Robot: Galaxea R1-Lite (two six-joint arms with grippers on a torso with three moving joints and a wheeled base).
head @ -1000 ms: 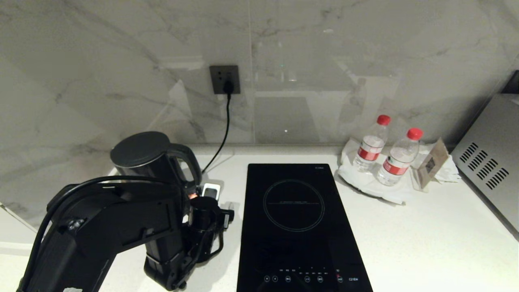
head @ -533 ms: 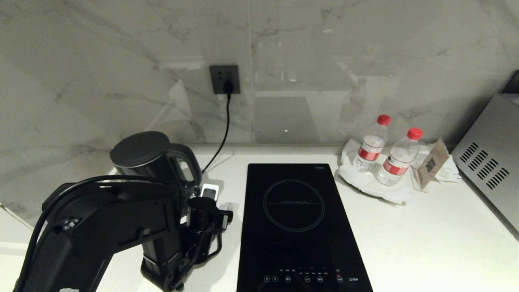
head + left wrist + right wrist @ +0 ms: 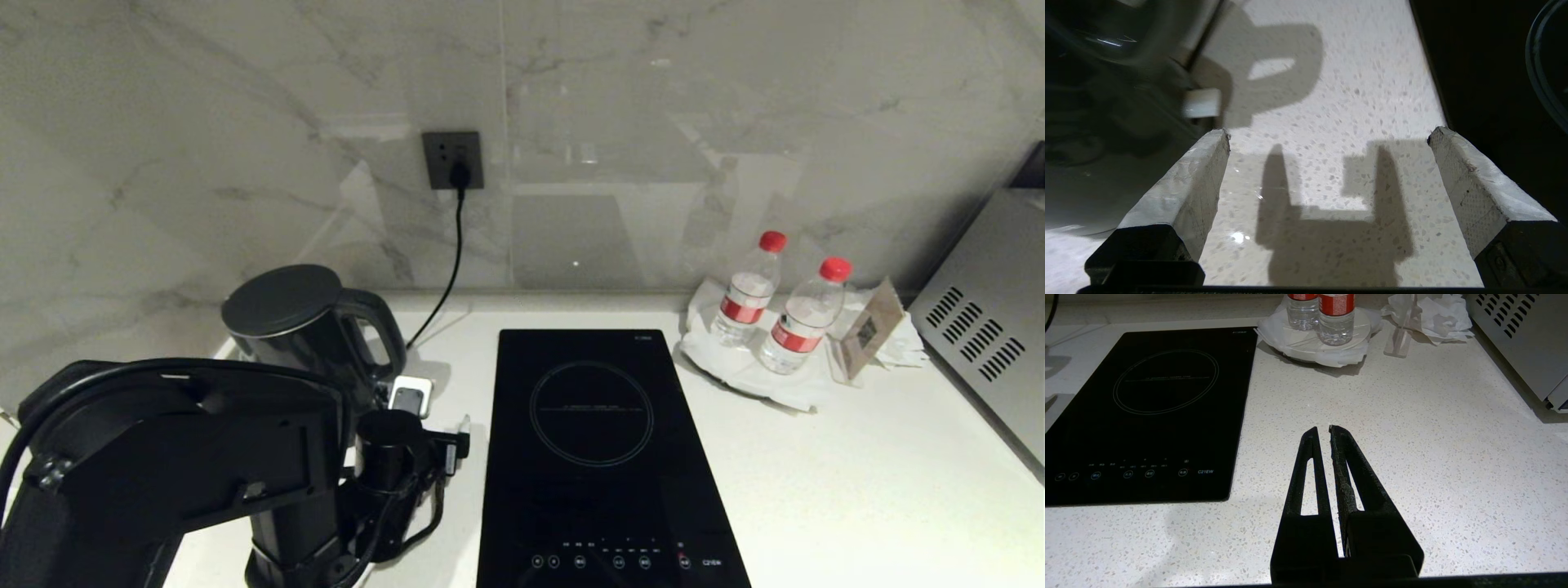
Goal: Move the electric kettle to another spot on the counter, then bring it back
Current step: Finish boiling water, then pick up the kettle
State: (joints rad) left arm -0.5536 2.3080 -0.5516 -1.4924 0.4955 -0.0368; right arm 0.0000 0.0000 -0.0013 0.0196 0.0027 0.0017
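The electric kettle (image 3: 282, 314) is glossy black with a flat lid and a loop handle. It stands at the back left of the white speckled counter (image 3: 833, 490). My left gripper (image 3: 437, 411) hangs just right of the kettle's foot, between it and the hob, apart from the handle. In the left wrist view this gripper (image 3: 1329, 134) is open over bare counter (image 3: 1351, 94), with the kettle (image 3: 1094, 102) dark beside one finger. My right gripper (image 3: 1323, 428) is parked shut over the counter (image 3: 1433, 457), outside the head view.
A black induction hob (image 3: 592, 441) lies mid-counter. Two red-capped water bottles (image 3: 747, 290) stand on white paper at the back right, beside a card stand (image 3: 869, 327). A grey vented appliance (image 3: 988, 327) fills the right edge. A cord runs from the wall socket (image 3: 453, 159) down behind the kettle.
My left arm has drawn back toward the counter's near left, and its gripper has slid a little nearer and to the left. It has stayed open. The kettle has not moved.
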